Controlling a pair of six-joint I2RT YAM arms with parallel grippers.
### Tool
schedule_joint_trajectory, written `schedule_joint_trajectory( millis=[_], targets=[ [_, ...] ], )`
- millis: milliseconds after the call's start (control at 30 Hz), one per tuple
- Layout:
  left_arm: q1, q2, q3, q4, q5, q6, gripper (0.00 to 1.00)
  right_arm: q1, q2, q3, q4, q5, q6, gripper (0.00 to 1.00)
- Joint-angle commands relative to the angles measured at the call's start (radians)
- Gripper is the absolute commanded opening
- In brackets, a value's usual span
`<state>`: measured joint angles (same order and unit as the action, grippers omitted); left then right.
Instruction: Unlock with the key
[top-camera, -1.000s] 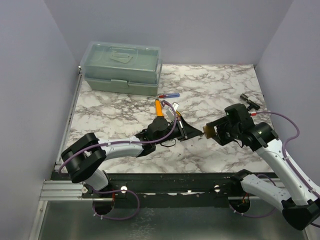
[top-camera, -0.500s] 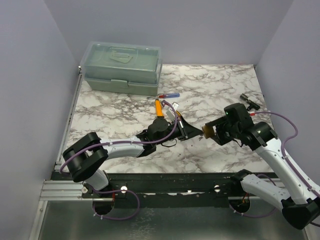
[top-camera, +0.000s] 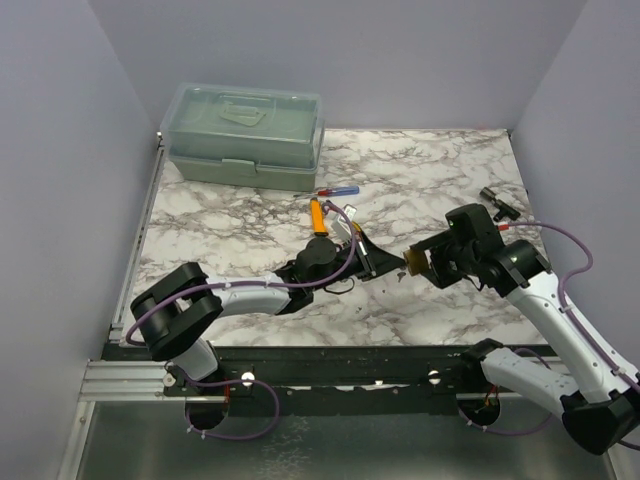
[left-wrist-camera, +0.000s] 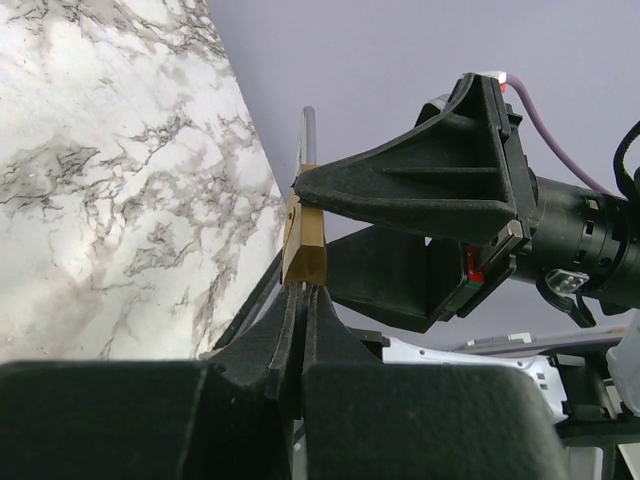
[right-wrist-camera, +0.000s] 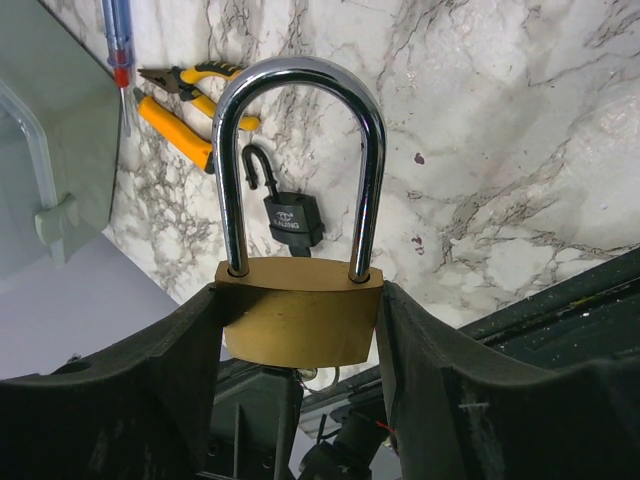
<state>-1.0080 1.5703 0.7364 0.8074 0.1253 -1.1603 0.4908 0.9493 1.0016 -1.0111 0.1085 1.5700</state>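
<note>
My right gripper (right-wrist-camera: 300, 300) grips a brass padlock (right-wrist-camera: 300, 325) and holds it by its sides above the table, the silver shackle (right-wrist-camera: 300, 150) closed. The padlock also shows in the top view (top-camera: 416, 262) and the left wrist view (left-wrist-camera: 305, 245). My left gripper (left-wrist-camera: 305, 290) is shut, and its tips meet the padlock's bottom face. The key is almost hidden between the fingers. Only a bit of metal and a wire ring (right-wrist-camera: 330, 372) show under the padlock. The two grippers meet over the table's front middle, left (top-camera: 392, 262) and right (top-camera: 428, 262).
A green toolbox (top-camera: 245, 135) stands at the back left. Orange pliers (top-camera: 318, 215), a blue-and-red screwdriver (top-camera: 338, 191) and a small black padlock (right-wrist-camera: 292, 218) lie mid-table. A black object (top-camera: 497, 203) lies at the right edge.
The left arm has crept slightly right toward the padlock. The right gripper has shifted a little. Both holds are unchanged.
</note>
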Motion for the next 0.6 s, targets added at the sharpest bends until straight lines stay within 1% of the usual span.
schedule_joint_trajectory(
  millis=[0, 167, 467, 567],
  targets=[
    [-0.007, 0.054, 0.008, 0.076, -0.051, 0.011, 0.00, 0.017, 0.009, 0.019, 0.129, -0.168, 0.026, 0.00],
    [-0.008, 0.090, 0.033, 0.102, -0.041, 0.010, 0.00, 0.021, 0.017, 0.022, 0.142, -0.171, 0.024, 0.00],
    [-0.007, 0.071, 0.007, 0.118, -0.058, 0.020, 0.00, 0.023, -0.001, 0.010, 0.130, -0.149, 0.022, 0.00],
    [-0.006, 0.045, -0.023, 0.118, -0.056, 0.024, 0.06, 0.025, -0.016, 0.015, 0.106, -0.116, 0.022, 0.00]
  ],
)
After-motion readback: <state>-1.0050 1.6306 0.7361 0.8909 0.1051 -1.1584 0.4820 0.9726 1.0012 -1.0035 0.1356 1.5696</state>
